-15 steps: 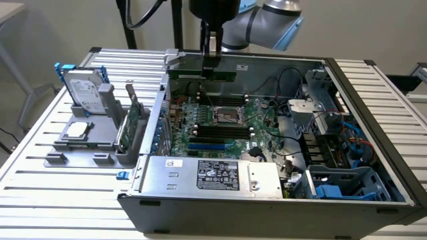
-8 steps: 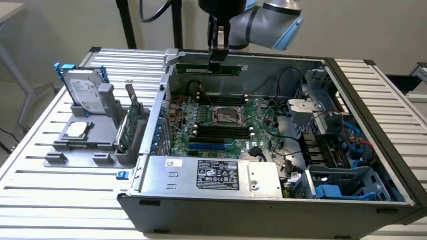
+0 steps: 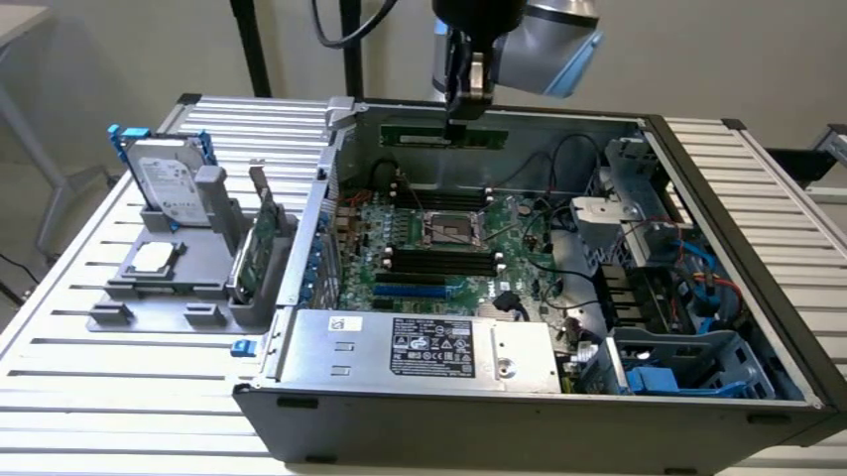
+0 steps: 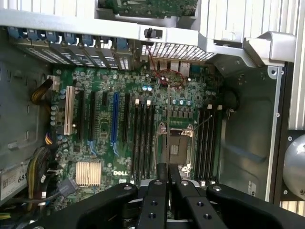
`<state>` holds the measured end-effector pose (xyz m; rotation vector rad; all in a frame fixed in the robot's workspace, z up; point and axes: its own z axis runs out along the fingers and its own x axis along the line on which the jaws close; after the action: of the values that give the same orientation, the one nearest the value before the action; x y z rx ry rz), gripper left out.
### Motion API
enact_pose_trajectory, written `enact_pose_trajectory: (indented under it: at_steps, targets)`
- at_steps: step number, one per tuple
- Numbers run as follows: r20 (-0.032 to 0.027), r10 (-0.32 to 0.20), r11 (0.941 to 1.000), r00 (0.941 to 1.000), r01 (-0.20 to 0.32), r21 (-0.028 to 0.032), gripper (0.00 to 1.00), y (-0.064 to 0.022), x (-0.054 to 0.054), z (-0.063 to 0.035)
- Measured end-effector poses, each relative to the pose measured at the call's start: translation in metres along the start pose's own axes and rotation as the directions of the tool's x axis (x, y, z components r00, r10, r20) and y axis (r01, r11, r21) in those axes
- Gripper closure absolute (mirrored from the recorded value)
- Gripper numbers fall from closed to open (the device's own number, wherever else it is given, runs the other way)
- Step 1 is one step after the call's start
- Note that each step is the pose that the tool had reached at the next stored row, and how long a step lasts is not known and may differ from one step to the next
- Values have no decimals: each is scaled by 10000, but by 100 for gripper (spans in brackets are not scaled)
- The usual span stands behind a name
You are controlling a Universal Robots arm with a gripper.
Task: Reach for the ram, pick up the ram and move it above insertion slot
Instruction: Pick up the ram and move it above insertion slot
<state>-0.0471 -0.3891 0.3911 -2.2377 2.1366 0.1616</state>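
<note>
A green RAM stick [image 3: 443, 136] is seen held edge-down in the end effector [image 3: 458, 111], suspended over the open Dell computer case [image 3: 530, 397] near its rear wall. In the wrist view the two fingers [image 4: 162, 191] are pressed close together, clamped on the thin board, above the motherboard [image 4: 138, 129] and between its two banks of black memory slots [image 4: 143, 143].

The chief risk is judged to be misalignment: the stick is gripped only along a narrow top edge, so a slight tilt or slip could set it skewed against a slot's end clips. A drop from this height would land it on the bare CPU socket [image 4: 175, 145], where the pins could be damaged.

Room for movement is limited. The case wall [image 3: 503, 117] stands just behind the stick, and the raised rim of the chassis runs along the exterior view's left. Loose black cables [image 3: 562, 159] and the drive cage [image 3: 636, 198] crowd the exterior view's right. The space directly over the slots is open. On the slatted counter [image 3: 106, 397], a grey fixture [image 3: 179, 288] carries a hard drive [image 3: 170, 178], well apart from the arm.
</note>
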Motion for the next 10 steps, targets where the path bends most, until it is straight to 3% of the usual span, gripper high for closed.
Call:
enact_pose_trajectory:
  at_steps: [2,4,5,8,10]
  targets:
    - [1,17,10000,10000,-17,15,87,-43,3,3]
    - [-2,45,10000,10000,-45,67,87,-62,4,6]
    - [-4,66,9999,10000,-66,127,87,-65,4,8]
    - [-12,143,9992,9999,-142,383,87,-70,1,11]
    - [-31,208,9988,9998,-207,447,87,-77,-1,14]
